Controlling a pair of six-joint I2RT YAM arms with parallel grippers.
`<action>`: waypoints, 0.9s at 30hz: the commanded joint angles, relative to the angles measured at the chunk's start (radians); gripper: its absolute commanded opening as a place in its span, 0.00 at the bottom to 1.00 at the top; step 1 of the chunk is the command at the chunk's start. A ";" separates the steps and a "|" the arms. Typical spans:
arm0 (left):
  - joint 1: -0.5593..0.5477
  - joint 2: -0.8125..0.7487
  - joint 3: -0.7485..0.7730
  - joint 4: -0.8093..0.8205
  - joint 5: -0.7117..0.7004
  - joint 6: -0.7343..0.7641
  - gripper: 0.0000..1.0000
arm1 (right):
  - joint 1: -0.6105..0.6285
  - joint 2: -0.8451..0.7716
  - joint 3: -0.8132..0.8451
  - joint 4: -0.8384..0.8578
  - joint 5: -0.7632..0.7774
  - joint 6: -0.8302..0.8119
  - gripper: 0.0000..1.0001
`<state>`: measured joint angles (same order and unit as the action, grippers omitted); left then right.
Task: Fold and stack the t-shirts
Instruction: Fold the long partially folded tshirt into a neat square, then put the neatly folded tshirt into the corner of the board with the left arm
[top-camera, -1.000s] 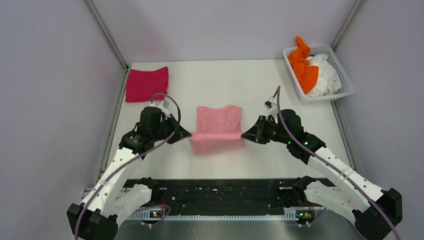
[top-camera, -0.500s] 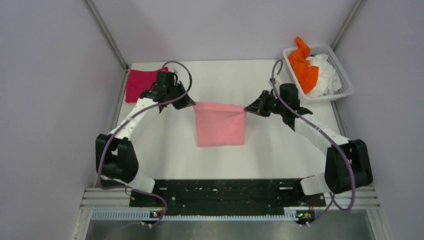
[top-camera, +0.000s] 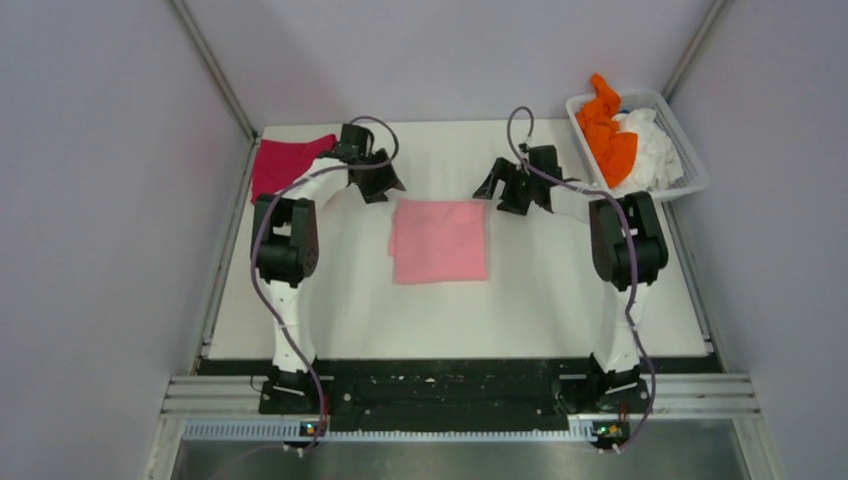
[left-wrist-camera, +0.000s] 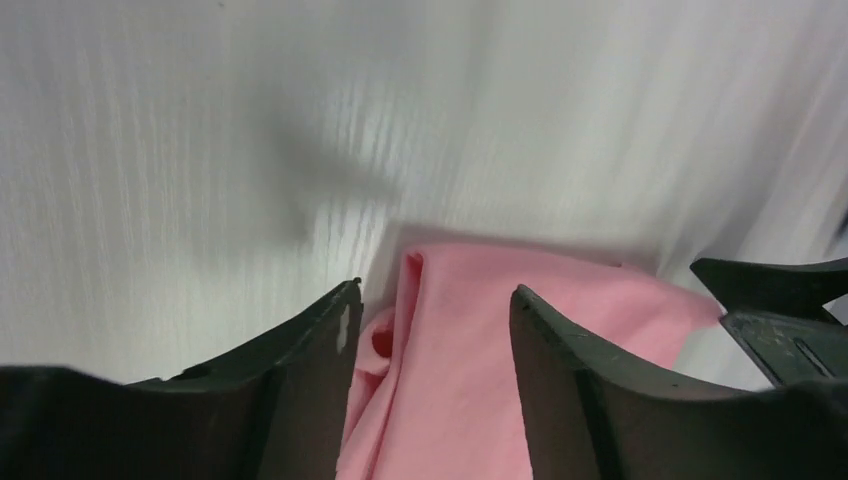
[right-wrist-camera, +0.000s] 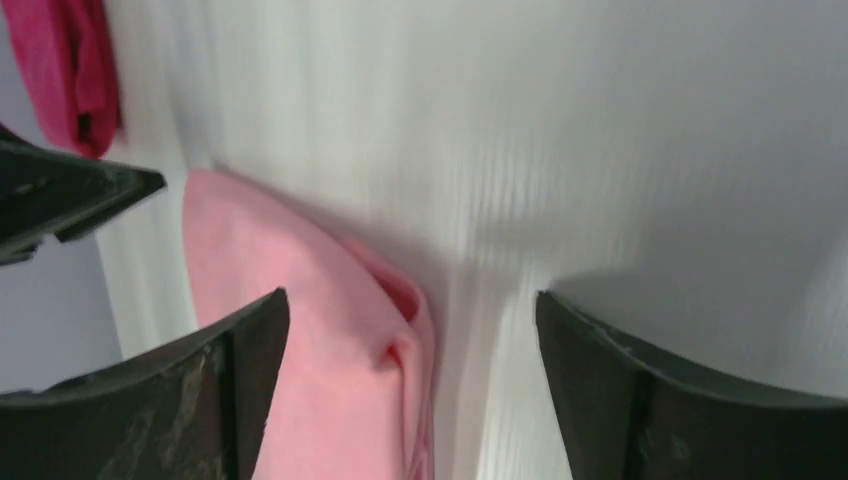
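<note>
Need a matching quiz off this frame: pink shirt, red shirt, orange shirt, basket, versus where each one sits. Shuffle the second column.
Things:
1. pink shirt
2. red shirt
3. orange shirt
4. basket

Places:
A. far left corner of the table
B. far right, by the table's back corner
C. inside the basket
D. folded flat in the middle of the table

Pairs: 1-D, 2-A, 3-C, 4-B

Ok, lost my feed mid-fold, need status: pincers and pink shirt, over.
Left pincer open, right pincer open, at far corners of pink shirt. It lies folded, flat on table. Magenta shirt apart, far left; nothing blocking.
</note>
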<state>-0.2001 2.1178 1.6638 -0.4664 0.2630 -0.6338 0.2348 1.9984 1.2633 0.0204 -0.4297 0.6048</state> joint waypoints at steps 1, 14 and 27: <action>0.024 -0.007 0.096 -0.043 -0.006 0.019 0.87 | -0.016 0.058 0.186 -0.171 0.062 -0.125 0.98; -0.052 -0.240 -0.397 0.021 -0.001 0.043 0.95 | -0.013 -0.625 -0.422 -0.057 0.222 -0.014 0.99; -0.282 -0.014 -0.174 -0.179 -0.398 0.051 0.21 | -0.014 -1.171 -0.552 -0.365 0.594 -0.072 0.99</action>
<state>-0.4168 2.0064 1.4109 -0.5289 0.0834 -0.6052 0.2241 0.9169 0.7067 -0.2596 0.0174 0.5694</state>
